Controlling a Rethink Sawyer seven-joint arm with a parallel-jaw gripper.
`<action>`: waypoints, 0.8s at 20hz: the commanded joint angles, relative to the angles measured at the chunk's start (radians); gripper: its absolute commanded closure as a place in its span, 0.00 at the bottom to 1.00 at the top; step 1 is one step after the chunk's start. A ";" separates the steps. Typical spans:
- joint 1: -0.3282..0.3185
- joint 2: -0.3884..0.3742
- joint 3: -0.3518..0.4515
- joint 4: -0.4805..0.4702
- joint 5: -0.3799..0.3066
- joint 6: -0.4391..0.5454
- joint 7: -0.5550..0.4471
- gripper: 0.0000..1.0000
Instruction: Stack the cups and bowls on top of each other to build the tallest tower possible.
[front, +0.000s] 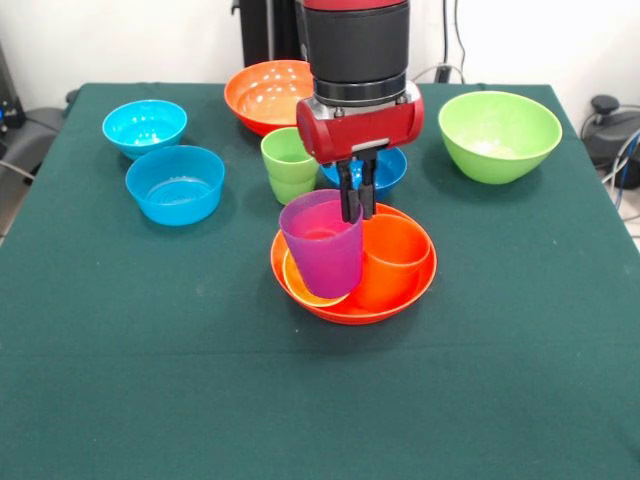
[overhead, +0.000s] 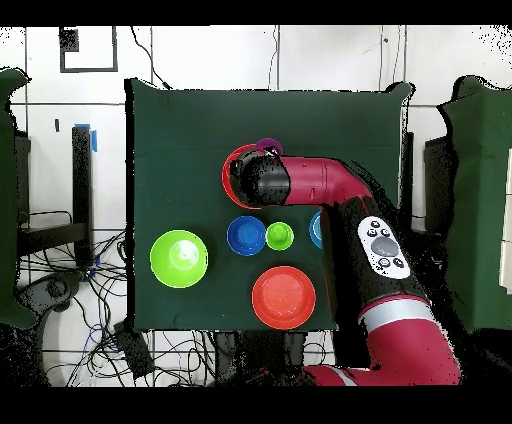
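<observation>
A robot lab: cloth-covered table (front: 120, 380), loose floor cables (overhead: 90, 330), taped floor.

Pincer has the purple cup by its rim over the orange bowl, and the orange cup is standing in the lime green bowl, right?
Not quite. The pincer does grip the purple cup by its rim over the orange bowl, but the orange cup stands in that same orange bowl. The lime green bowl sits apart with no cup in it. The front view shows this.

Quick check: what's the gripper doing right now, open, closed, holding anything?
Gripper: closed on the rim of the purple cup, held tilted over the orange bowl.
</observation>
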 joint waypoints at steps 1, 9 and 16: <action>0.042 0.028 -0.041 -0.026 -0.013 0.025 0.140 1.00; 0.046 0.015 -0.036 -0.042 0.002 0.032 0.122 1.00; 0.026 -0.017 -0.018 -0.013 0.006 0.017 0.109 1.00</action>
